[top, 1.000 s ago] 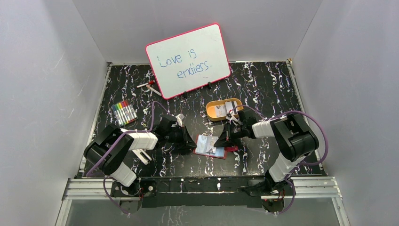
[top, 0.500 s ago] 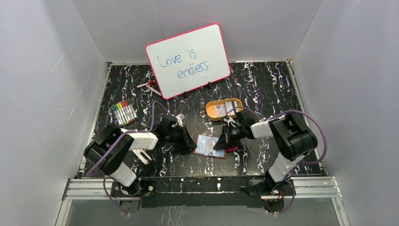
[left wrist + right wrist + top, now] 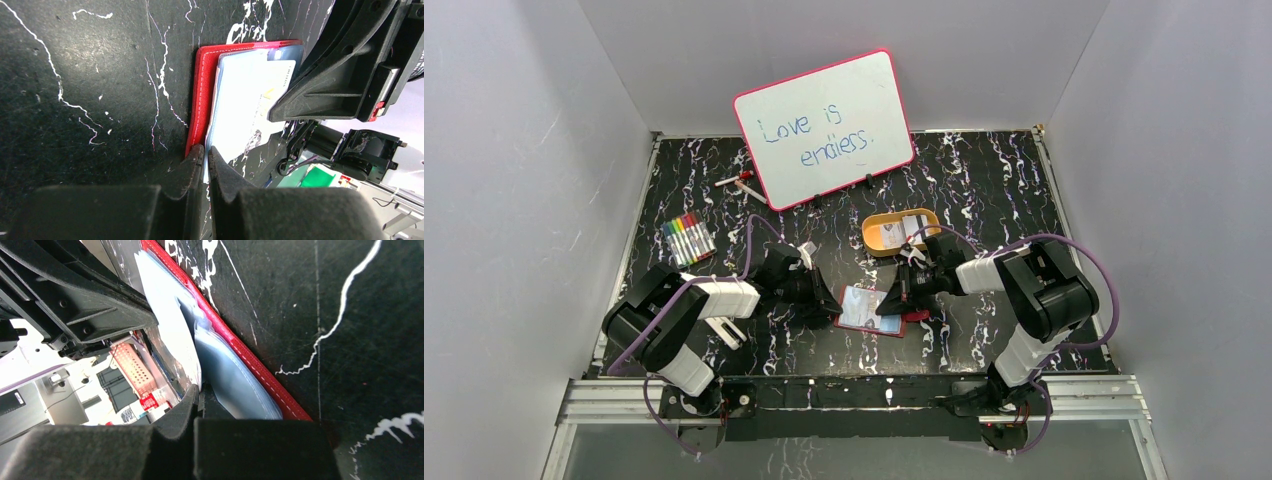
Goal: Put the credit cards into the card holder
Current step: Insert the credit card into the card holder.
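Left tool (image 3: 205, 150) is clamped on the card holder (image 3: 200, 85) at its 9 o'clock; right tool (image 3: 199, 390), at 3 o'clock, pinches a credit card (image 3: 165, 315).

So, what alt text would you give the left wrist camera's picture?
The left gripper, black, pinches the near edge of an open dark-red card holder on a black marbled table. A whitish-grey flat card, held at its side by the right gripper, lies on its pale pockets.

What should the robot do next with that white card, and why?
Probably slide the card a little way into the card holder. The right end effector is shut on the card, which lies over the pale blue pocket, and the left end effector pinches the holder's edge, steadying it.
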Robot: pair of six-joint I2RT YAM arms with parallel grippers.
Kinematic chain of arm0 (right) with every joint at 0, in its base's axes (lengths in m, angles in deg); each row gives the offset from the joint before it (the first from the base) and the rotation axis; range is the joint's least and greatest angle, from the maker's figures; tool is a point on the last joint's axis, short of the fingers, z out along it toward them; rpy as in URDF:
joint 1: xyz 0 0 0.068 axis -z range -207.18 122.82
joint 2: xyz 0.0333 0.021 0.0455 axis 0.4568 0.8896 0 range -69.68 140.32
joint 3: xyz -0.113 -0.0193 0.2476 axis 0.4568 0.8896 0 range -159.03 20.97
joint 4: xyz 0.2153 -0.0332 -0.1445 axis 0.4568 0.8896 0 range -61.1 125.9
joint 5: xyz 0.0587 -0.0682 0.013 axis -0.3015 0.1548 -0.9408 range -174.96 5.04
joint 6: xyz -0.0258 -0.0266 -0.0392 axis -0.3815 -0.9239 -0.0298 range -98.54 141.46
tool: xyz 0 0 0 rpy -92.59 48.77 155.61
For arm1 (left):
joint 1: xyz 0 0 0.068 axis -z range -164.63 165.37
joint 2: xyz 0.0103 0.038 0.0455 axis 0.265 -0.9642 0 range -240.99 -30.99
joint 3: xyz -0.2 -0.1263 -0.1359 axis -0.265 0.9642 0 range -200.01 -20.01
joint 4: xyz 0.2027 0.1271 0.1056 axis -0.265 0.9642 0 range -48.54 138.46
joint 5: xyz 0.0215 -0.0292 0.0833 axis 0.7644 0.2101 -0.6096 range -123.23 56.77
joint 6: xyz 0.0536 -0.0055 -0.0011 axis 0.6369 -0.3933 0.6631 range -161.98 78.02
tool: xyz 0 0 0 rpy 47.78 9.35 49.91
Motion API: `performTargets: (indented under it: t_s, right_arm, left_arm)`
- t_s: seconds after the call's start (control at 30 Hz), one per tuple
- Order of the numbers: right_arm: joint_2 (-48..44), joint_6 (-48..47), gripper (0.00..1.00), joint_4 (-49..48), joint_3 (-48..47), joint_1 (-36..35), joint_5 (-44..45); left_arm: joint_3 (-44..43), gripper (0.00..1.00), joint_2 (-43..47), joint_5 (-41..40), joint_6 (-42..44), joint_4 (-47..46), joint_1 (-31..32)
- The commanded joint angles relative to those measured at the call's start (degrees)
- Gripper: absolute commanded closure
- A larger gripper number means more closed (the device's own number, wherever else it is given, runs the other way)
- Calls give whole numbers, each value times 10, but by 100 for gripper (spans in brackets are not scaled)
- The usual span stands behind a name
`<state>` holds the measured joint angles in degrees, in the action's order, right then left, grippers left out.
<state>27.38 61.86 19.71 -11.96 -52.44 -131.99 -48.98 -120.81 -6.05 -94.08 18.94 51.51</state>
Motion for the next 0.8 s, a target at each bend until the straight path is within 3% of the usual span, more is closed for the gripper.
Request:
performTargets:
  t_s: [0.0, 0.67, 0.77]
  right_arm:
    - [-4, -1, 100, -9, -11, -2, 52]
    - [30, 35, 100, -56, -36, -54, 34]
    - [19, 41, 78, -56, -29, -56, 38]
  left_arm:
    - [-1, 94, -3, -4, 7, 15, 5]
    - [-1, 94, -5, 0, 5, 11, 7]
    - [0, 93, -2, -1, 5, 12, 7]
